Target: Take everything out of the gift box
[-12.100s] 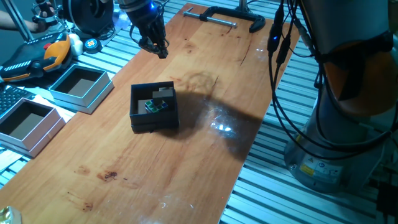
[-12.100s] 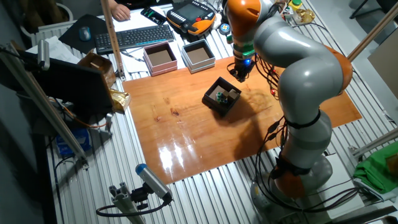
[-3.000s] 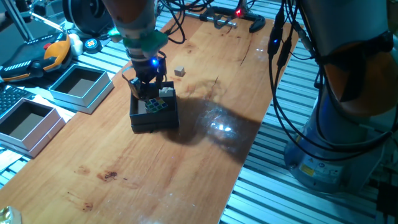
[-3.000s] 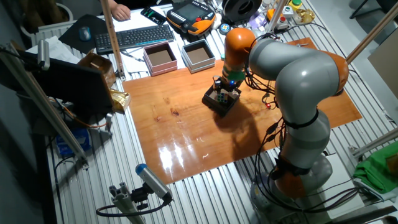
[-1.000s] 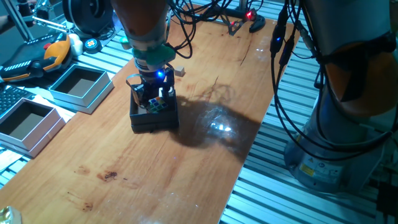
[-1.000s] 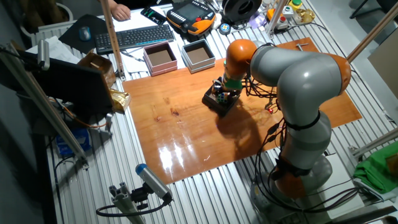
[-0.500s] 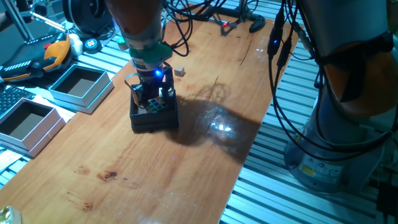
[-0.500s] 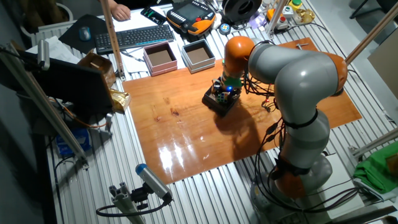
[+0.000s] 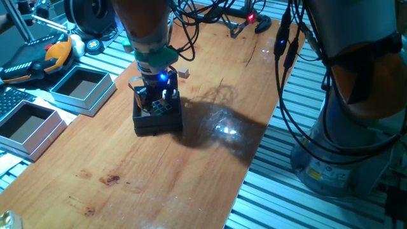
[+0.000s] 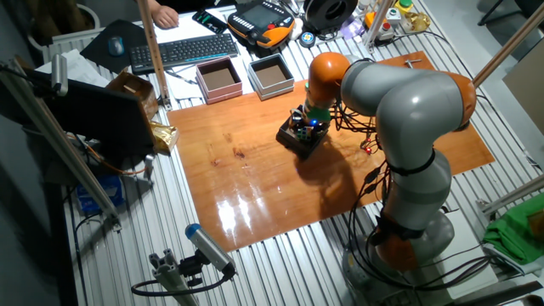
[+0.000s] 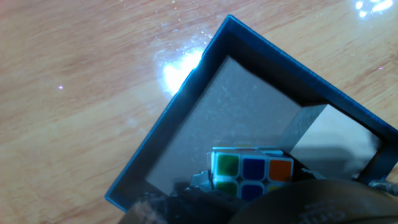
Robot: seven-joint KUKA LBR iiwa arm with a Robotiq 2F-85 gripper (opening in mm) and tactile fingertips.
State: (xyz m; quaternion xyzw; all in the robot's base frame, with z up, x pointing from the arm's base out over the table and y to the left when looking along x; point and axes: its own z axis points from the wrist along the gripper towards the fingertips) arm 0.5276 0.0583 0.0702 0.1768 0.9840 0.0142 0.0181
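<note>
A KUKA arm (image 10: 408, 110) bends over a wooden desk (image 9: 210, 146) and reaches down into the small black gift box (image 9: 157, 119), which sits near the middle of the board. Two larger light-blue boxes (image 9: 81, 89) stand off the desk's left edge on the slatted frame, well apart from the work.

The gripper (image 9: 155, 100) hangs inside the box walls, a blue light glowing on its body. The hand view shows the puzzle cube (image 11: 251, 173) resting on the dark floor of the box, its green, blue and orange squares facing up, right at the lower edge of the frame where the fingers' dark bulk begins. Whether the fingers are wide, narrow or closed on the cube cannot be told from any view; they are hidden or blurred.

A plain pale block (image 9: 184, 74) lies on the bare desk just beyond the box, toward the far end of the board. By that showing, the job appears half done: one item is out, the cube is yet to be lifted clear, and another pale block still sits in the corner of the box.
</note>
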